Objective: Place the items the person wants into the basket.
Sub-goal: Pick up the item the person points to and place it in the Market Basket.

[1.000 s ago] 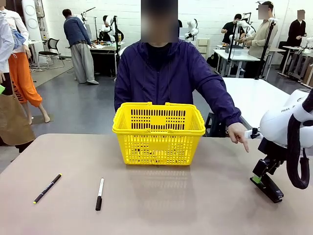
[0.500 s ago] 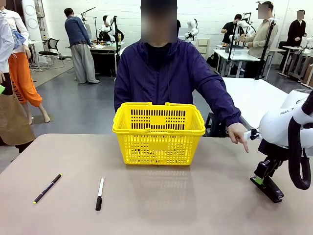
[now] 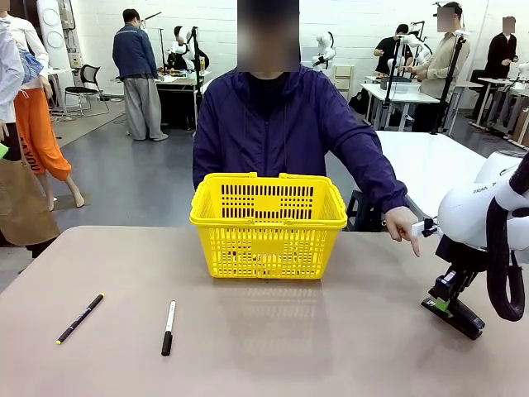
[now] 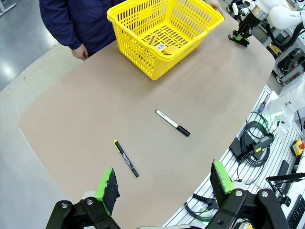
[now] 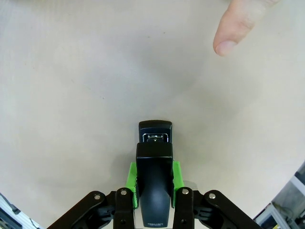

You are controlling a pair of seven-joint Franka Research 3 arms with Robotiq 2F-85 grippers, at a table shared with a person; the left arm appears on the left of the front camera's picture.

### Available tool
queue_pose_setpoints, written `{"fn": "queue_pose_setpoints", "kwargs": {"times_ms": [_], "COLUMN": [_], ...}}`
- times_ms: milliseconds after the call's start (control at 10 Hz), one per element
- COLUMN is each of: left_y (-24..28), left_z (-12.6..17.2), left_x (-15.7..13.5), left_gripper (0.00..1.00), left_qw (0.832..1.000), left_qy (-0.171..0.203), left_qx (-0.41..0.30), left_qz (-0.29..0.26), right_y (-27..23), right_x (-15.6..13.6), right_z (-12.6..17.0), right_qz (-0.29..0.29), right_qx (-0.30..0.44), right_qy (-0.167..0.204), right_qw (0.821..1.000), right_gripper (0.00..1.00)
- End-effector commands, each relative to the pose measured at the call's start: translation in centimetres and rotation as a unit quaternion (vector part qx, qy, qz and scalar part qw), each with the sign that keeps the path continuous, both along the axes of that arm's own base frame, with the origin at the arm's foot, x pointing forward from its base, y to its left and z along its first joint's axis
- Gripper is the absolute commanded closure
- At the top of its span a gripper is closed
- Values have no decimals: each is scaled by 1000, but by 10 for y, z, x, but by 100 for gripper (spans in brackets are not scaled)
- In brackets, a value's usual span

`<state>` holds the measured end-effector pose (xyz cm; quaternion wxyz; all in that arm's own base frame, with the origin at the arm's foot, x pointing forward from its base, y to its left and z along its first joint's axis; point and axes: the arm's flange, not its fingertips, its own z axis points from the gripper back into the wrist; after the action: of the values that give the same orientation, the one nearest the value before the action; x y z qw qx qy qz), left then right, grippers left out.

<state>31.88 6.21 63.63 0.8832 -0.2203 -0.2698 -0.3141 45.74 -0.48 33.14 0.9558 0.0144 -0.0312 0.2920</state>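
Right end effector [image 5: 153,183] clamps one stapler [image 5: 154,179]; left [image 4: 165,186] wide; basket [image 3: 268,223] contents unclear.

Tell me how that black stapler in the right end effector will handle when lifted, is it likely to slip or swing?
The stapler looks rigid and probably dense. The right end effector clamps its rear, so the front may sag. Smooth plastic could slip, though the green pads should help.

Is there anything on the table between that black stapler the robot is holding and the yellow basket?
Nothing visible lies on the table between them. The right gripper holds the stapler right of the basket. The person's pointing hand hovers near that stretch, so it might come close.
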Motion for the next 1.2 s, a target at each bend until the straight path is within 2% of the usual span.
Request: {"fn": "queue_pose_setpoints", "kwargs": {"times_ms": [0,200,300,400,600,700,800,1100], "left_y": [1,1,1,1,1,1,1,1], "left_z": [-1,-1,-1,-1,-1,-1,-1,-1], "left_x": [-1,-1,-1,-1,-1,-1,-1,-1], "left_gripper": [0,0,0,0,0,0,0,0], "left_qw": [1000,1000,1000,1000,1000,1000,1000,1000], "left_qy": [-1,-1,-1,-1,-1,-1,-1,-1], "left_qx": [-3,-3,-3,-3,-3,-3,-3,-3], "left_qz": [-1,-1,-1,-1,-1,-1,-1,-1], "right_y": [2,4,5,7,11,14,19,26], "right_x": [3,1,-6,-14,-24,-25,-24,-18], "right_z": [2,8,26,58,136,160,198,247], "right_qz": [-9,-13,-20,-21,-34,-39,-54,-80], "right_qx": [-22,-24,-15,-19,-27,-28,-24,-11], "right_qy": [9,9,3,-14,-32,-34,-42,-55], "right_qw": [1000,1000,1000,999,999,998,997,995], "right_gripper": [100,100,87,80,80,80,80,80]}}
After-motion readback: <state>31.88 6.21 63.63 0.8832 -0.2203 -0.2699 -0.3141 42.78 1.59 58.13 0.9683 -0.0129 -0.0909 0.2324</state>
